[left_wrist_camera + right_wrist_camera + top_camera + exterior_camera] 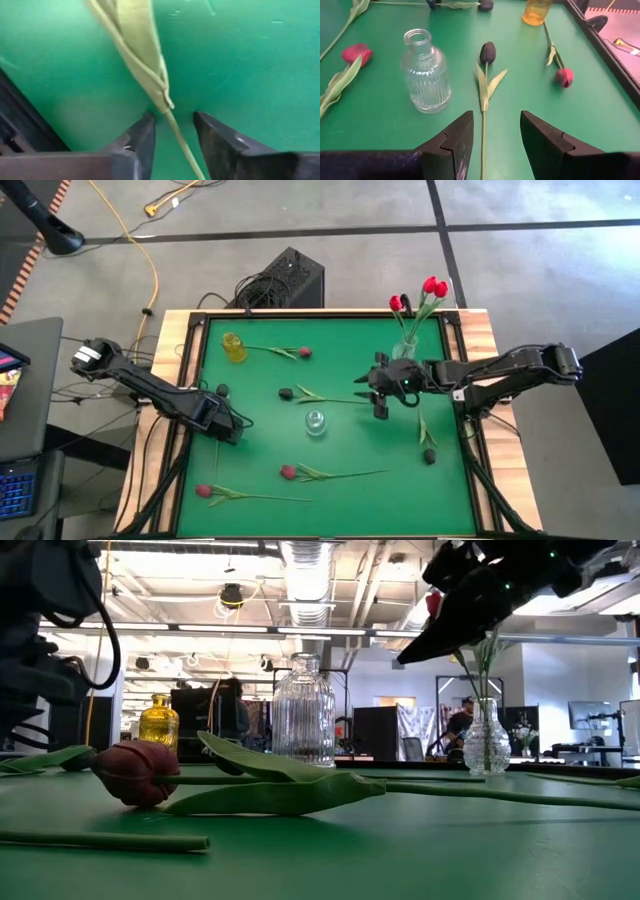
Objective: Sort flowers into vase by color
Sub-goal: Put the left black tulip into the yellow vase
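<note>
My left gripper [232,428] [172,120] is low over the table's left part and open. Its fingers stand on either side of a thin green stem [177,142], just below a leaf [142,55]; this seems to be the near-black tulip [222,391]. My right gripper [380,402] [492,122] hangs open above the table's middle right, over the stem end of another near-black tulip [286,393] [487,52] that lies flat. Red tulips [432,288] stand in a clear vase [405,348]. A ribbed clear vase [316,422] [425,75] and a yellow vase [234,347] [536,12] are empty.
More tulips lie flat on the green mat: a crimson one [304,352] by the yellow vase, a crimson one [289,472] and a red one [203,491] near the near edge, and a near-black one [429,455] at the right. A dark frame [200,370] rims the table.
</note>
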Available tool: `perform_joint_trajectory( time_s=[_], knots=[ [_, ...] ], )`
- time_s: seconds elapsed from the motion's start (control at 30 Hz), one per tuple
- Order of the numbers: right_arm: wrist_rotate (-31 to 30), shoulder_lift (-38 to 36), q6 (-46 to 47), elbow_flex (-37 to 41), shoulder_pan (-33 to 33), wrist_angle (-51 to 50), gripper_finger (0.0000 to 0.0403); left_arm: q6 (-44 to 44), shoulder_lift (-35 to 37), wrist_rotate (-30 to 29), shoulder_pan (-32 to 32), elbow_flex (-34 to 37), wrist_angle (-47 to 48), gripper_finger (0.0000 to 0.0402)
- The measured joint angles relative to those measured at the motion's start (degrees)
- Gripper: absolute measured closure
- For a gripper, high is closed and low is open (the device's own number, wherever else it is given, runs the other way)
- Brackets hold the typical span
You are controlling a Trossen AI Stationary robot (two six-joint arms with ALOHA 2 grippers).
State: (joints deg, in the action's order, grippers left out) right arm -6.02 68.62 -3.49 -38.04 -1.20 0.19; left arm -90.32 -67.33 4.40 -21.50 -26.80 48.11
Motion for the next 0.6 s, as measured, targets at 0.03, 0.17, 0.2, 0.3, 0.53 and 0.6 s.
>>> perform_joint_trajectory(
  time_s=[0.03, 0.17, 0.2, 0.3, 0.53, 0.6],
  knots=[
    [-0.01, 0.0, 0.0, 0.0, -0.1, 0.15, 0.0216, 0.93, 0.0, -0.11, 0.0, 0.01, -0.16, 0.0294],
    [-0.01, 0.0, -0.02, 0.0, -0.1, 0.35, 0.0216, 4.38, 0.86, -2.54, 0.02, -0.67, 0.17, 0.0369],
    [0.0, 0.0, 0.0, 0.0, -0.1, 0.33, 0.0216, 4.87, 1.14, -4.25, 0.21, -1.08, 0.47, 0.0384],
    [-0.01, 0.01, -0.01, 0.0, -0.08, 0.36, 0.0216, 7.69, 3.11, -13.72, 1.43, -3.14, 0.05, 0.0395],
    [-0.01, 0.0, 0.01, 0.0, -0.08, 0.33, 0.0216, 23.74, 10.13, -32.31, 5.72, -10.77, -2.26, 0.04],
    [-0.01, 0.01, 0.61, 0.0, -0.08, 0.32, 0.0216, 30.64, 12.33, -37.74, 7.23, -12.71, -4.83, 0.04]
  ],
)
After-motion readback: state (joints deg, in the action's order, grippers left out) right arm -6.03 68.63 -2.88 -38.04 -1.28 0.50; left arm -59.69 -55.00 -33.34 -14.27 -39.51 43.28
